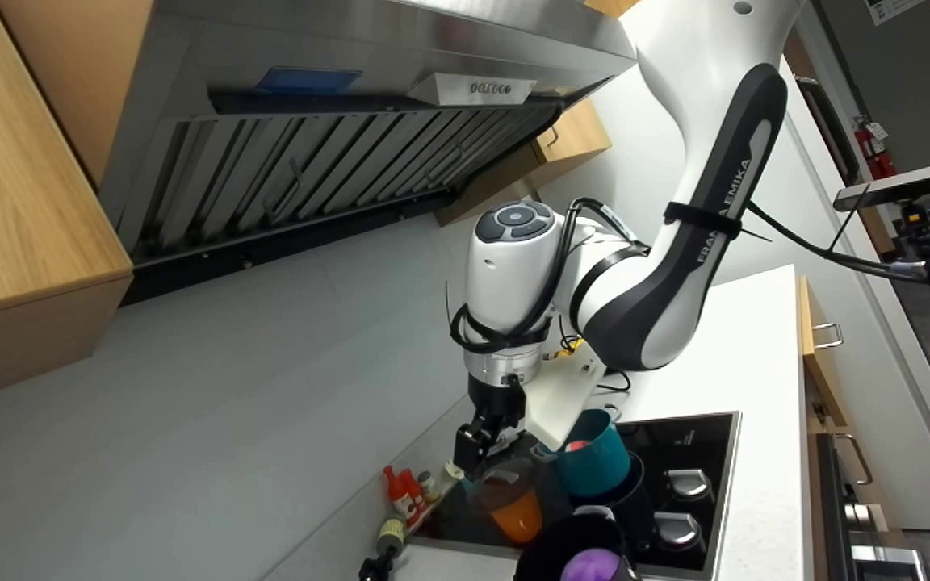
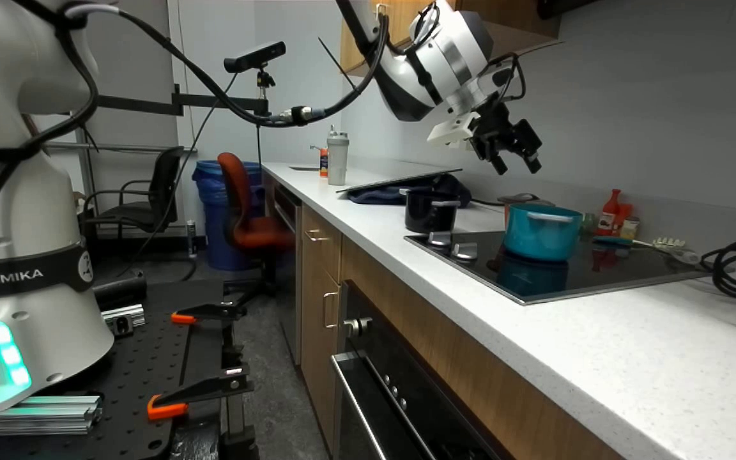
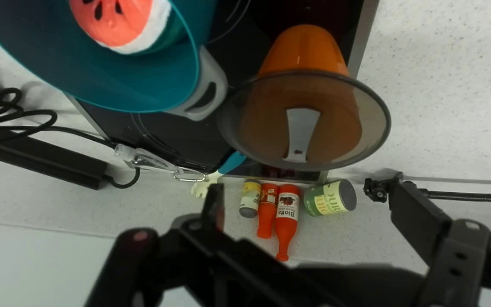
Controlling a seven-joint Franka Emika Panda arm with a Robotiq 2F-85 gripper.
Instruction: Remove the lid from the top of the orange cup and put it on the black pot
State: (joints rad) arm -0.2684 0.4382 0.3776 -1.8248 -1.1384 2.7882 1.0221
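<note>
Lid (image 3: 305, 123) on orange cup (image 3: 306, 50), below and apart from spread fingers (image 3: 418, 219)

In an exterior view the camera, rolled well off level, looks along the tabletop (image 1: 756, 331) with the black pot (image 1: 543, 549) near, from below the range hood (image 1: 384, 48); in an exterior view the camera faces roughly the opposite way, close beside the robot base (image 2: 32, 326). The wrist view looks steeply down past the end effector (image 3: 305, 200) with the lid (image 3: 303, 121) close below. All 3 views share the cooktop (image 1: 668, 440) and teal pot (image 2: 540, 237).
</note>
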